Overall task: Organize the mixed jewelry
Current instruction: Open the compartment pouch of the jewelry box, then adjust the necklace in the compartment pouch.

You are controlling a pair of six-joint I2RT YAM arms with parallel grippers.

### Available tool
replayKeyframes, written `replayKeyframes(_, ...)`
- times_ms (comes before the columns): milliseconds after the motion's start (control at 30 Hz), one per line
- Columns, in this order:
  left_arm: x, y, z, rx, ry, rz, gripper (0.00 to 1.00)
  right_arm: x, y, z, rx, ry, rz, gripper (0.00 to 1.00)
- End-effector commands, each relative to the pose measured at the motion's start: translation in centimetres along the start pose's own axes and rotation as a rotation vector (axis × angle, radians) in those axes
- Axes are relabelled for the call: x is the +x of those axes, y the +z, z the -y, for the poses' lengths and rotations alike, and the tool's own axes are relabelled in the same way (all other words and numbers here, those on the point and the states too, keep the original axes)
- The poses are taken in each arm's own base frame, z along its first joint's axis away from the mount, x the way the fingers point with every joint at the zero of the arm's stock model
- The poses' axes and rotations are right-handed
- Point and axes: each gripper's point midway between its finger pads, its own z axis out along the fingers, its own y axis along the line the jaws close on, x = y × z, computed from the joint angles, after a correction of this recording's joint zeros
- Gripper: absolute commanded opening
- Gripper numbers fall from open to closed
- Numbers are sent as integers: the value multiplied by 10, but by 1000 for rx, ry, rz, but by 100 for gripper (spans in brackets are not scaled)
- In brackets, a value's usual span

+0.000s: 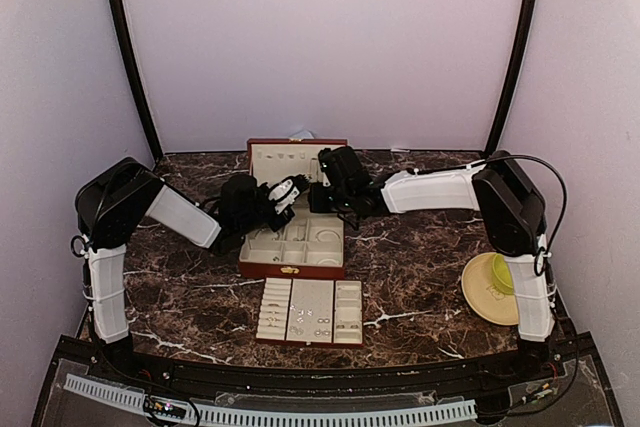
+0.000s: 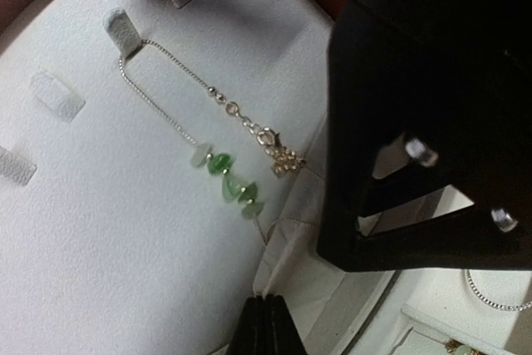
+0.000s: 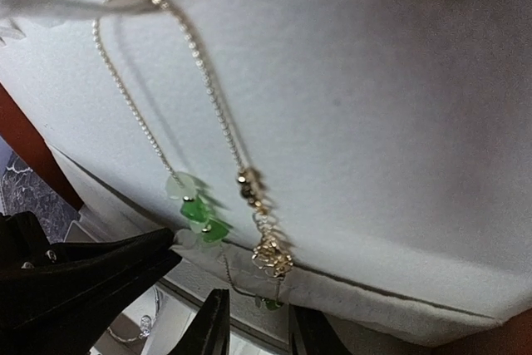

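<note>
Both my grippers at the open red-brown box [image 1: 292,247], facing its cream lid lining.

My left gripper [image 2: 264,326] is pinched fully together, holding the edge of the lid's cream fabric pocket; my right gripper [image 3: 253,322] stands narrowly parted (nothing between the fingers that I can see). Beyond them the necklace [image 2: 218,155] hangs from a lid hook [image 2: 121,33], its long axis running down the lining, green beads [image 3: 195,209] and clasp lowest, near the lid's bottom edge.
</note>
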Motion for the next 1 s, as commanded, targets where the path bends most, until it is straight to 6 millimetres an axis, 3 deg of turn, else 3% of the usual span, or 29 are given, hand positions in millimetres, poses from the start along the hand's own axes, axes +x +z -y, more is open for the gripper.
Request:
replayKeyframes(0,2,-5,6,20,-4,-3,0,-18,4,-10,-14,23,75,22)
replayKeyframes(100,1,-6,6,19,-5,1,0,-21,5,-11,-20,28,88,13)
replayKeyframes(333,1,-6,5,10,-12,-4,0,-32,-6,-20,-64,44,118,1)
replayKeyframes(633,5,-5,6,9,-4,-22,0,-57,-39,-33,-156,69,192,0)
replayKeyframes(967,4,-7,11,29,12,-13,0,-68,-41,-36,-186,80,210,0)
